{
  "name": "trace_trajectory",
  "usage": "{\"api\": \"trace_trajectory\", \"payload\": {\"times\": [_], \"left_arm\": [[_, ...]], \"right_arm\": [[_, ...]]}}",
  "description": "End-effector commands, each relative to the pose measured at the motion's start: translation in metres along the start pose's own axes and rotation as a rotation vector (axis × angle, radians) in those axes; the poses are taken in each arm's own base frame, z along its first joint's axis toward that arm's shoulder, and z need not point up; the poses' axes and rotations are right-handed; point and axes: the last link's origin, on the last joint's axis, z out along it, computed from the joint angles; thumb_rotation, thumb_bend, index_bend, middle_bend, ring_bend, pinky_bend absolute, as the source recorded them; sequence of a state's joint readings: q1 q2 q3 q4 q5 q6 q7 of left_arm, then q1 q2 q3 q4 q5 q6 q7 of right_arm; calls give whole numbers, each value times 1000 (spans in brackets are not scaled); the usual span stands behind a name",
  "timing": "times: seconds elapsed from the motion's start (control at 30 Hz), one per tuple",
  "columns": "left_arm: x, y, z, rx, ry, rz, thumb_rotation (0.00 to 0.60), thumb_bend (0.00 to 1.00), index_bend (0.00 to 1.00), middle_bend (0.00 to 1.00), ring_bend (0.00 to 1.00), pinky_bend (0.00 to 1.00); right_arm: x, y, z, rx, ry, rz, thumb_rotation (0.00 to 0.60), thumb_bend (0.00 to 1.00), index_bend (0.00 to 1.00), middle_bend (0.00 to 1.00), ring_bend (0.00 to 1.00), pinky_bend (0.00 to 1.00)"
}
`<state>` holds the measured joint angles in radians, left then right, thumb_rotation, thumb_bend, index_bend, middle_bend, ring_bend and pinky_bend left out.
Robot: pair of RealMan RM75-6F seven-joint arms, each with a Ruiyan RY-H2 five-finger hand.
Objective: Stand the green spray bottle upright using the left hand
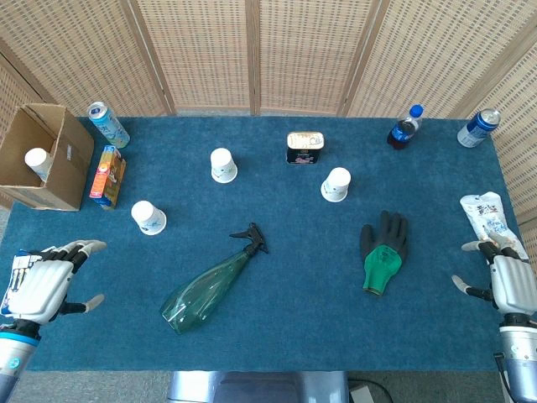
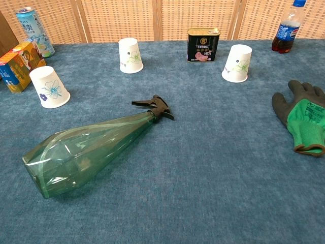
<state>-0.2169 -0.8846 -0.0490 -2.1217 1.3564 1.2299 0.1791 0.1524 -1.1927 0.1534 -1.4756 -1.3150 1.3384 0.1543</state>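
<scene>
**Green spray bottle lies flat on blue desk, robot's hands at the edges**

The green spray bottle (image 1: 211,284) lies on its side in the lower centre of the head view, its wide base toward the lower left and its black trigger nozzle (image 1: 252,238) pointing to the upper right. In the chest view the bottle (image 2: 86,152) stretches across the lower left of the frame, resting on the blue desk (image 1: 294,319).

The left hand (image 1: 39,283) sits at the lower left corner of the head view, fingers spread and holding nothing, well apart from the bottle. The right hand (image 1: 508,278) is at the lower right edge, fingers likewise apart and empty, just below a white packet (image 1: 487,212).

A green and black work glove (image 1: 383,251) lies right of centre. Three upturned paper cups (image 1: 223,164) stand across the middle of the desk, with a dark tin (image 1: 304,146) near the top centre. A cardboard box (image 1: 38,157) fills the upper left, beside a can (image 1: 108,124) and an orange carton (image 1: 107,175). A cola bottle (image 1: 404,127) and a blue can (image 1: 478,128) lie at the upper right.
</scene>
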Motion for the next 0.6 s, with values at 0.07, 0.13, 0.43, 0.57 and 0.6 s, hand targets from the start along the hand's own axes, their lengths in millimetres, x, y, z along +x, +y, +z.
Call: {"api": "trace_trajectory", "payload": {"times": [0.07,0.13,0.43,0.57,0.6], "left_arm": [[-2,16,9,-15,-36,-25,600,247,173,215,189,234],[-5,22,12,-28,-64,-25,600,247,169,213,189,233],[-30,58,20,-191,-168,37,600,247,163,204,176,220],[-37,76,16,-278,-226,23,600,248,164,205,176,219],[-38,80,16,-303,-229,18,600,248,167,205,176,220]], "right_arm": [[-3,1,1,1,-11,7,600,219,358,357,127,275],[-4,1,2,0,-14,8,600,219,357,355,124,275],[-5,5,0,-6,-24,15,600,219,357,354,121,275],[-5,7,-1,-10,-24,15,600,219,357,353,120,275],[-5,7,-1,-10,-24,15,600,219,357,353,120,275]]}}
